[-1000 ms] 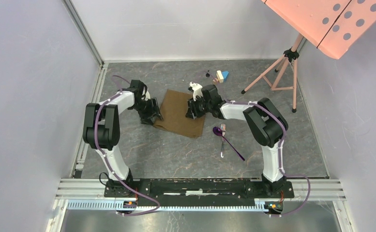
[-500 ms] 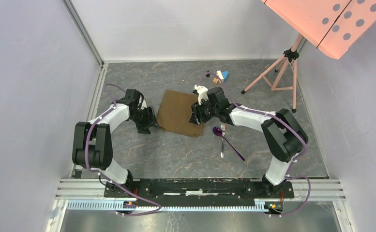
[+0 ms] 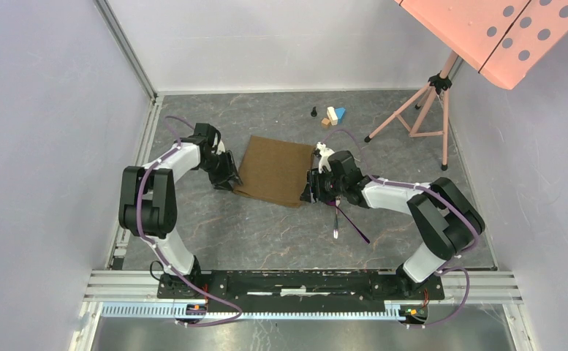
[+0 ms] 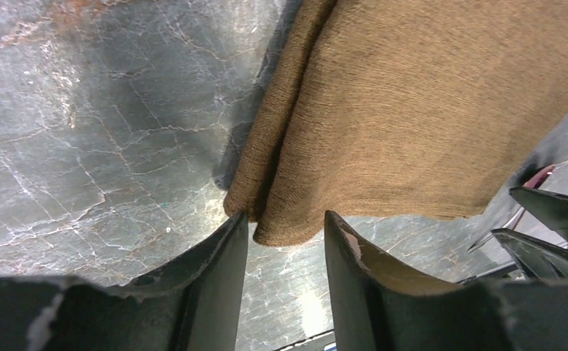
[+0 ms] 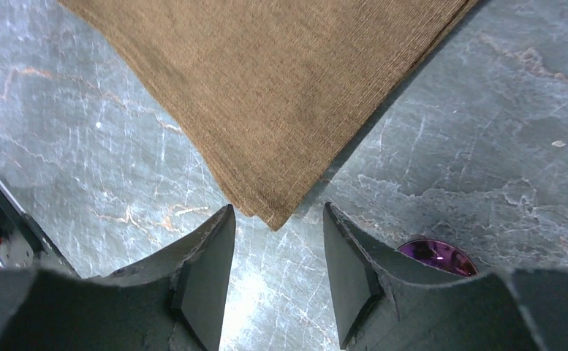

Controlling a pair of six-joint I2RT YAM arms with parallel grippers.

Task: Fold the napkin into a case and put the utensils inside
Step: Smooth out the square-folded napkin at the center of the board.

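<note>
Brown napkin (image 3: 275, 172) lies flat between left tool (image 3: 230, 179) and right tool (image 3: 311, 193).

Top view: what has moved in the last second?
The right fingers came off the top of the napkin, back toward the bases, to its near right corner, open. The left fingers dipped away and returned to the near left corner, open. Napkin, spoon and fork stayed put; nothing grasped.

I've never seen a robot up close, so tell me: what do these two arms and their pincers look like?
The left arm and right arm both mix white tubular links with chunky black joint housings. A thin purple cable loops along each. The left gripper and right gripper end in two dark, tapering fingers.
</note>
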